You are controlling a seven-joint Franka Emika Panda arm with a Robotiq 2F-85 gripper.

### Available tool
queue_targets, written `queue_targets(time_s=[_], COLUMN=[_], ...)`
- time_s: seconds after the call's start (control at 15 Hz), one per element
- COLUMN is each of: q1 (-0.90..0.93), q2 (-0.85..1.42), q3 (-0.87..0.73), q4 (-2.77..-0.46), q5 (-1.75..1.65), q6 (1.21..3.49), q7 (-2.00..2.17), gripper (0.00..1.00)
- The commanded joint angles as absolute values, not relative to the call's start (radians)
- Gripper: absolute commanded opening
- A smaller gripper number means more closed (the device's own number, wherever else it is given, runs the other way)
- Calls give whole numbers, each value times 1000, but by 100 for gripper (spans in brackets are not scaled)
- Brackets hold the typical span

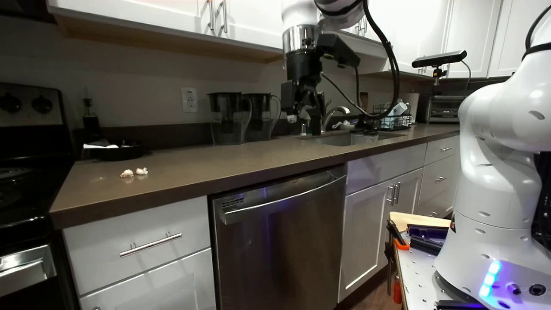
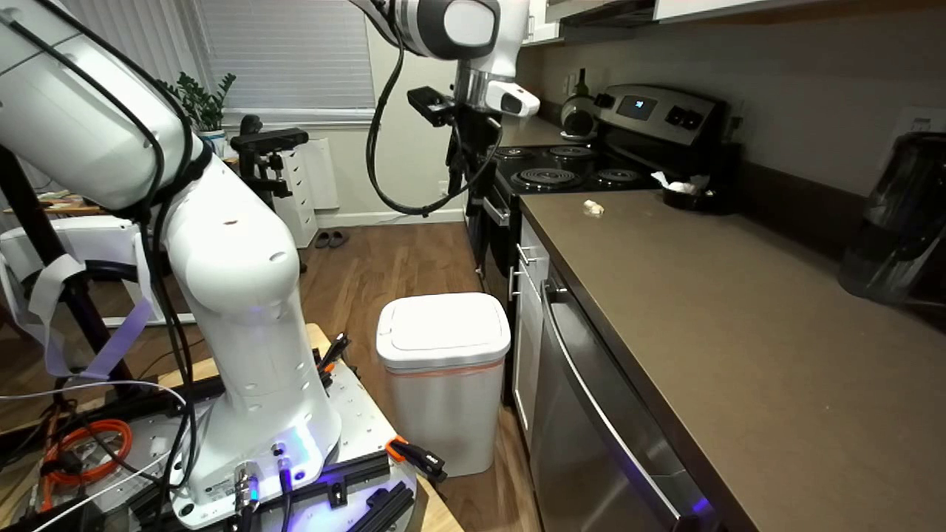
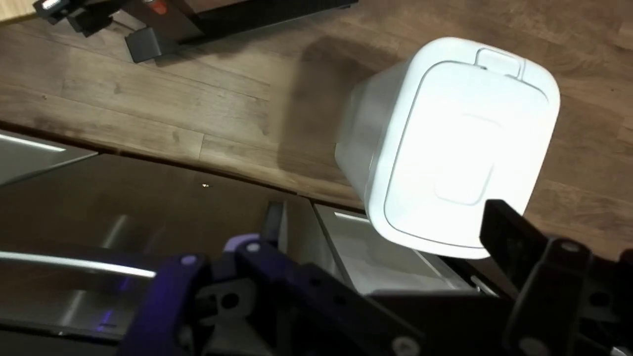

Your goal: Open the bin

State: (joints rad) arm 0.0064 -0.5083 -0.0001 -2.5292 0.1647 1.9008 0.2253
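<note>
The white bin (image 2: 447, 414) stands on the wooden floor between the robot's base and the counter, in an exterior view. Its lid (image 2: 443, 325) is shut. In the wrist view the lid (image 3: 460, 148) is seen from above, with a small tab-like panel (image 3: 499, 63) at its upper edge. The bin is out of view in an exterior view that faces the dishwasher. My gripper (image 1: 304, 117) is open and empty, pointing down, high above the counter's level. It also shows in the wrist view (image 3: 385, 222), its fingers apart, well above the bin and touching nothing. A cable partly covers the gripper (image 2: 464, 177).
The brown counter (image 1: 241, 161) with the dishwasher (image 1: 280, 241) runs beside the bin. Garlic (image 1: 134, 172) and water pitchers (image 1: 227, 118) stand on it. The stove (image 2: 550, 174) is at its end. The robot's table (image 2: 362, 414) holds tools near the bin.
</note>
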Motion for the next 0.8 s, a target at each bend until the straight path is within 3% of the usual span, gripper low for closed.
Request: queue_targets(time_s=[0.0, 0.33, 0.73], q1=[38, 170, 331], q2=[-455, -305, 58], q3=[20, 116, 275], q4=[-2633, -2765, -2677], q5=[265, 435, 485], q6=[2011, 2325, 2634], q7=[191, 185, 205], gripper=[100, 100, 100])
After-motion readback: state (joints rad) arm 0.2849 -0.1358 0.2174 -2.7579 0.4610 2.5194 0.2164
